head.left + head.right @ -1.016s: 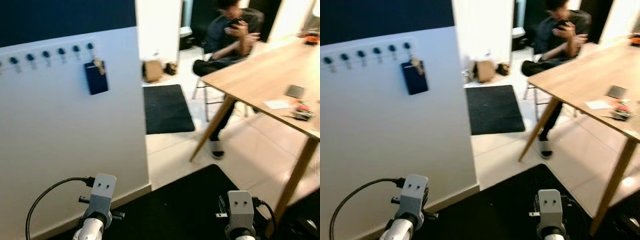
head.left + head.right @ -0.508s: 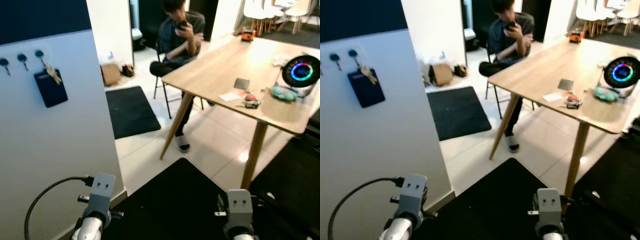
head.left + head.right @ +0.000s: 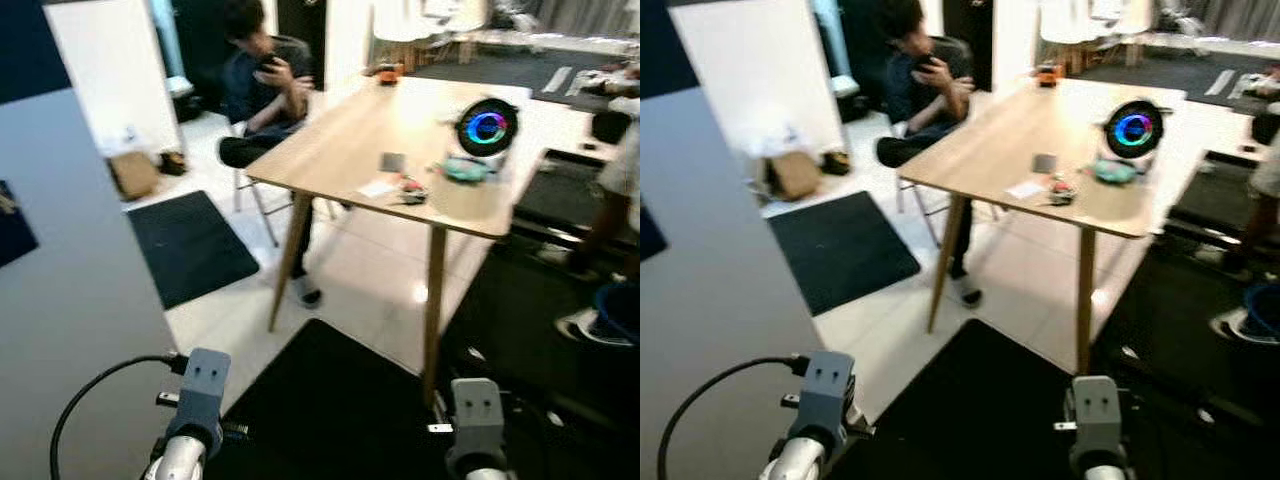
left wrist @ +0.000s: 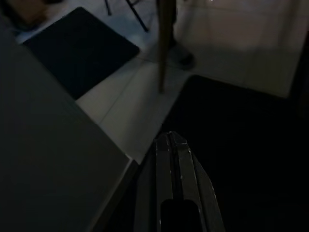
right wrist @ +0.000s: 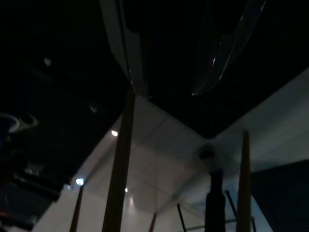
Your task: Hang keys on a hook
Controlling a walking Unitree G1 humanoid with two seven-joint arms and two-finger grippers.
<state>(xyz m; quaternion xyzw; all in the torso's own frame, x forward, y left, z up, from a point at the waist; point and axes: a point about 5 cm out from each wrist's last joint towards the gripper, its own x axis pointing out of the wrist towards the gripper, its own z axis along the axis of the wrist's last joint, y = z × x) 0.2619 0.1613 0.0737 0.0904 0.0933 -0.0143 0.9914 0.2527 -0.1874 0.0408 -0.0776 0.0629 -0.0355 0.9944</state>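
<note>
Facing wooden desk (image 3: 370, 150) across white tile floor (image 3: 350, 270), grey wall (image 3: 70, 260) standing at robot's left. Person (image 3: 262, 95) sitting at desk's left side. Keys (image 3: 410, 190) lying on desk near ring-lit gadget (image 3: 487, 128). Left hand (image 4: 172, 145) hanging low, fingers pressed together, grasping nothing. Right hand: finger state cannot tell.

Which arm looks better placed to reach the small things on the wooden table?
Likely the right arm: the table with its small things stands ahead on its side; the left arm hangs by the grey wall.
</note>
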